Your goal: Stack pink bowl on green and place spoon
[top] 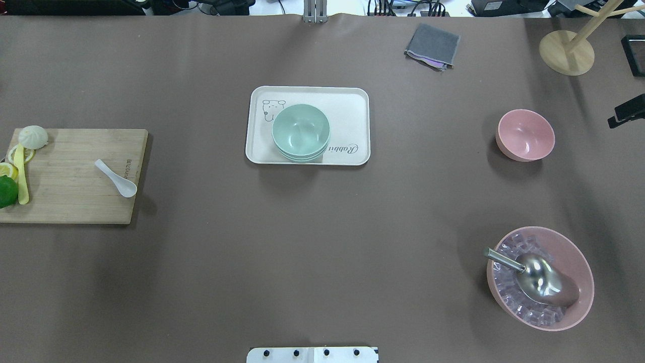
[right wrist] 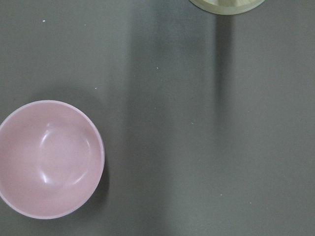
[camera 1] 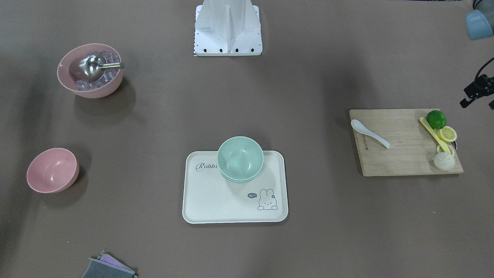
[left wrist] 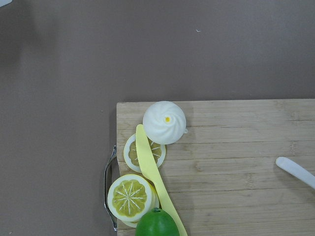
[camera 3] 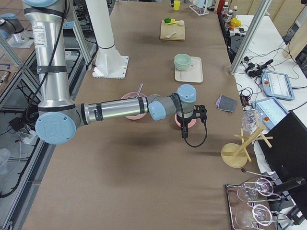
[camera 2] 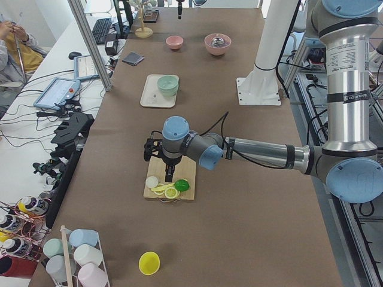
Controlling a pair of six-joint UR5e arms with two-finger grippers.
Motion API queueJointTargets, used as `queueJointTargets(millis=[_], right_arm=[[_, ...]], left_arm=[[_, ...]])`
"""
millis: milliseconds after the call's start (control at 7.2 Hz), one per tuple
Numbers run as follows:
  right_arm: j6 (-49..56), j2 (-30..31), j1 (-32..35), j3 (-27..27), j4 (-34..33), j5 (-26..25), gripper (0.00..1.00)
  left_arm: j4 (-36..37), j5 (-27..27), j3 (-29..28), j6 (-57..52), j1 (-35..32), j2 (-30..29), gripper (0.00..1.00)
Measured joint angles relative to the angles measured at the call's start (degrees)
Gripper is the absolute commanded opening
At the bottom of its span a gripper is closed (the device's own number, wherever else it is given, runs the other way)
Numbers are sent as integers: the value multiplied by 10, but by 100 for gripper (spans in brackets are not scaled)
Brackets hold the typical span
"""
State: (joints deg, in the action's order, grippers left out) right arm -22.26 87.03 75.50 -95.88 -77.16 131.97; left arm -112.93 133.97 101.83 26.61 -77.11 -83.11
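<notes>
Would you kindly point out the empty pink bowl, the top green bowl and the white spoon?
empty pink bowl point(top: 525, 135): overhead exterior view, on its inner floor.
top green bowl point(top: 301, 130): overhead exterior view, on its inner floor.
white spoon point(top: 112, 175): overhead exterior view, on the middle of its handle.

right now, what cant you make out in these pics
- left hand and right hand: cut off by the right edge in front-facing and overhead views respectively
- green bowl stack: count unclear; the top bowl hides those beneath
- white spoon: left wrist view's right edge cuts off most of it
- lime: cut by the overhead view's left edge
- tray lettering: bowl covers its end, front-facing view
</notes>
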Motion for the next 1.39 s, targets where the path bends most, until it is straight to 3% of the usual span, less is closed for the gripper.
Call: queueJointTargets(millis=[972,1389], right_arm=[[-46,29,-3,-44,1,-14,100],[-81,21,-46,-61,1,-20,100]], left_arm=[[2,2,25,38,18,-14,98],[1,27,55,72,24,-10,98]])
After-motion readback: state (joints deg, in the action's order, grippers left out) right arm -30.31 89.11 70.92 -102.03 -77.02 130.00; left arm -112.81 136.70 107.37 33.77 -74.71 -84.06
